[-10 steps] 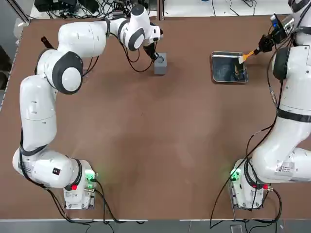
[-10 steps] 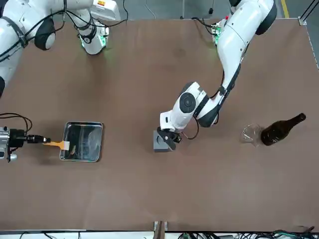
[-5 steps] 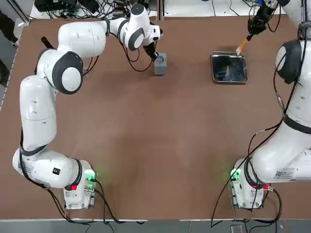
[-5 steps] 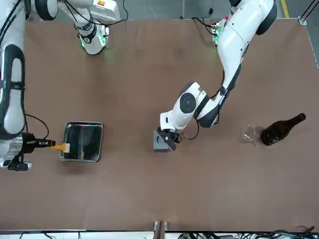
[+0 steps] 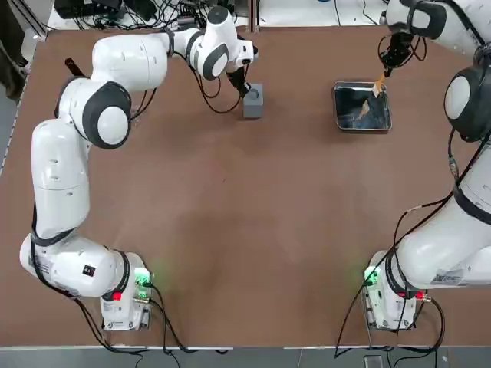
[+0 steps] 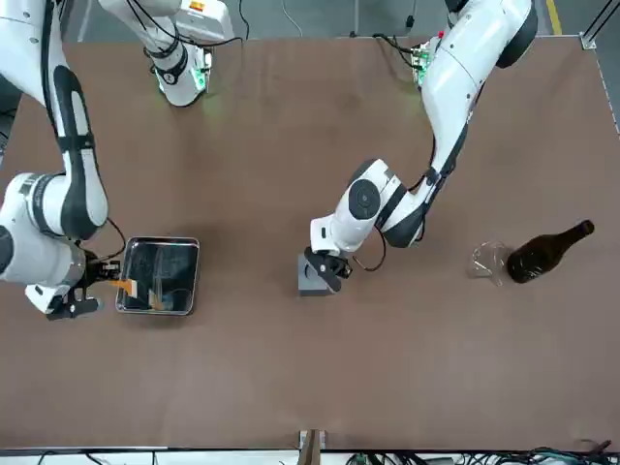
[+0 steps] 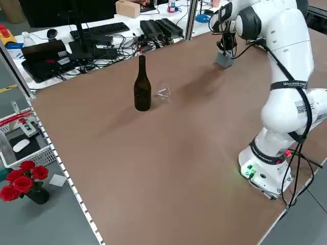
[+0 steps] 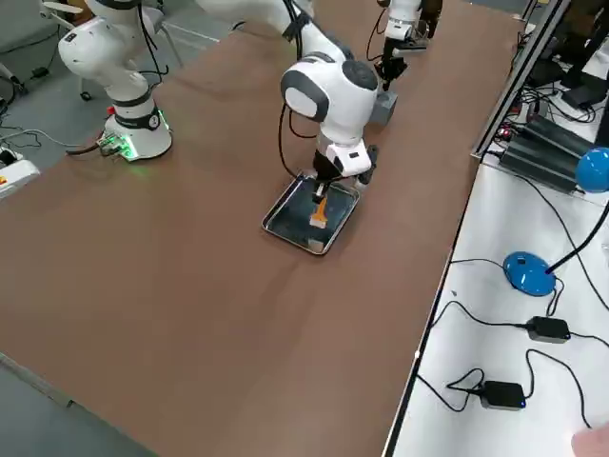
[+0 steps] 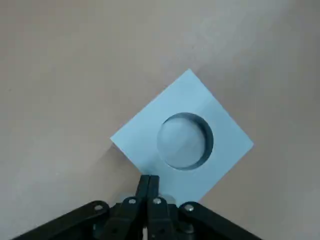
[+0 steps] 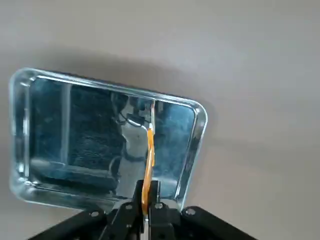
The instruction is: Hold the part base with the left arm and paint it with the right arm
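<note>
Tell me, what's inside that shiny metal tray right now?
The bristle end of an orange-handled brush, held by the right gripper, is above the metal tray. The tray's floor mirrors its surroundings, so whether paint lies inside cannot be told.

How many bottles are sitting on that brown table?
1. A dark glass bottle stands upright on the robot's left side of the table, beside a small clear glass. None seems hidden.

Part base (image 5: 253,100) left of tray (image 5: 361,124), bottle (image 6: 547,252) far left

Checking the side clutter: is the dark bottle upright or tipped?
Upright: the dark bottle stands on its base in the left side view.
</note>
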Controlling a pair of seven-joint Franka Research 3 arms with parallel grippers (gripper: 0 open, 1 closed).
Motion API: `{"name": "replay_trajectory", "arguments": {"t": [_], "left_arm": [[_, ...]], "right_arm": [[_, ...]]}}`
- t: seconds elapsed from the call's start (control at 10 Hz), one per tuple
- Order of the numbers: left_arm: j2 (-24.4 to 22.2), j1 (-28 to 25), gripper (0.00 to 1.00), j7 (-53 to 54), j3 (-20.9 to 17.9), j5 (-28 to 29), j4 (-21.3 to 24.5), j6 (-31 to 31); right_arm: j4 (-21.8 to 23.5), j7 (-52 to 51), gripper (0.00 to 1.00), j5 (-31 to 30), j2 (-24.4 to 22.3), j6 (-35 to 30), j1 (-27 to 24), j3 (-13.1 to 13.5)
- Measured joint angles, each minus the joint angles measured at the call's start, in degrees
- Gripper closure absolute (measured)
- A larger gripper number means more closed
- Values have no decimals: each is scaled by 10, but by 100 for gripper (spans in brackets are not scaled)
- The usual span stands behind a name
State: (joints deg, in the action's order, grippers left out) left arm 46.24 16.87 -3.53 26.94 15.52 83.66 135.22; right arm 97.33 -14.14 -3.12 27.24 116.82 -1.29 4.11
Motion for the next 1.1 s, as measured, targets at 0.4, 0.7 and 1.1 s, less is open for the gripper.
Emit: {"name": "replay_trajectory", "arguments": {"t": [0.4, 0.7, 1.1], "left_arm": [[0, 0, 97, 0, 0, 0, 1, 0], [0, 0, 97, 0, 0, 0, 2, 0], [0, -2, 97, 0, 0, 0, 2, -1]], "right_arm": [[28, 87, 95, -50, 0, 6, 0, -30], [36, 178, 95, -51, 0, 8, 2, -86], [52, 240, 95, -52, 1, 29, 7, -113]]}}
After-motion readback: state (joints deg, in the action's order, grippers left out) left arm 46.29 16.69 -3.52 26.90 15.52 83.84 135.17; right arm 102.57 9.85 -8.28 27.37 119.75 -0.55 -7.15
